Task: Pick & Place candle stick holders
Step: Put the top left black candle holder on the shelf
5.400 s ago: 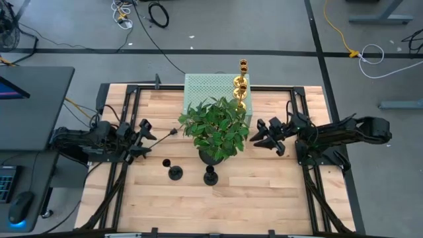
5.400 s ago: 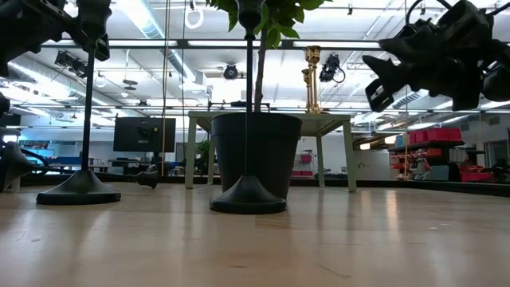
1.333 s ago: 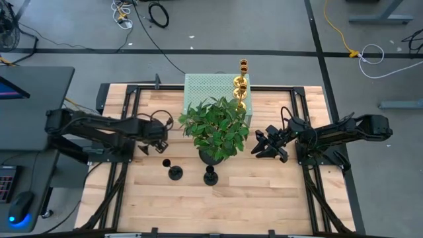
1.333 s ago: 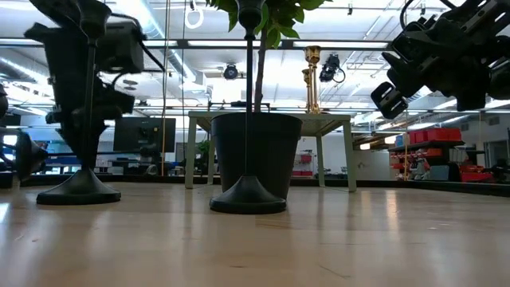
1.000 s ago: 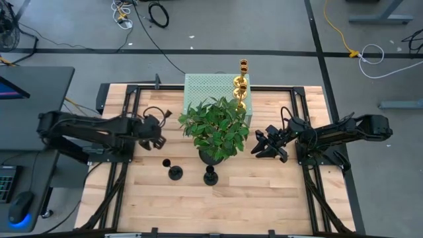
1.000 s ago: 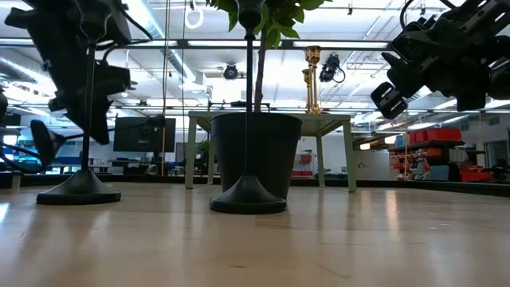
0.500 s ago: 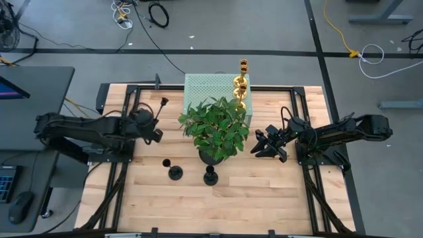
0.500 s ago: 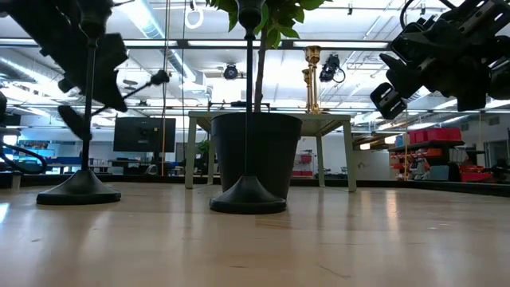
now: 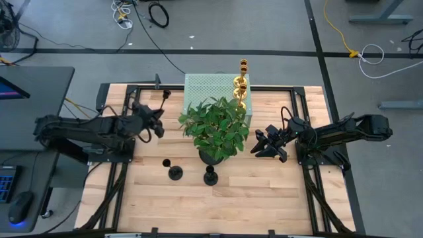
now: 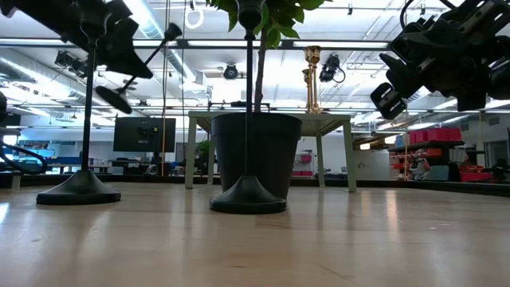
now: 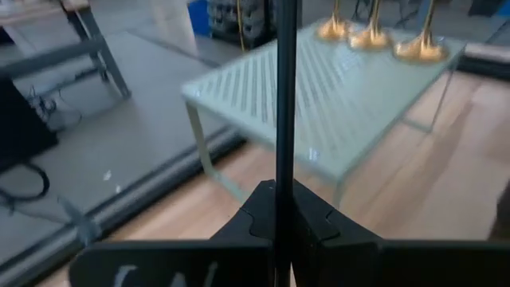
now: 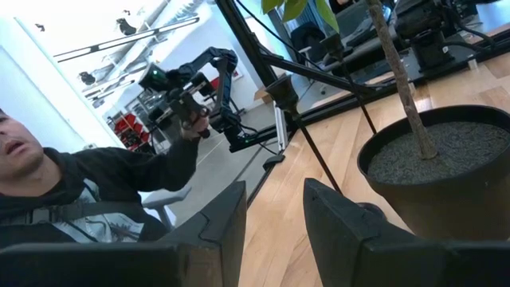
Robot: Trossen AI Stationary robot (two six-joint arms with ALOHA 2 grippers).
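Looking down from above, we saw the left gripper clamped on a black candlestick, raised near the green stand; the right gripper waited half open beside the plant. Low down, two black candlesticks stood on the table. At the left wrist, we saw gold candlesticks on the stand.
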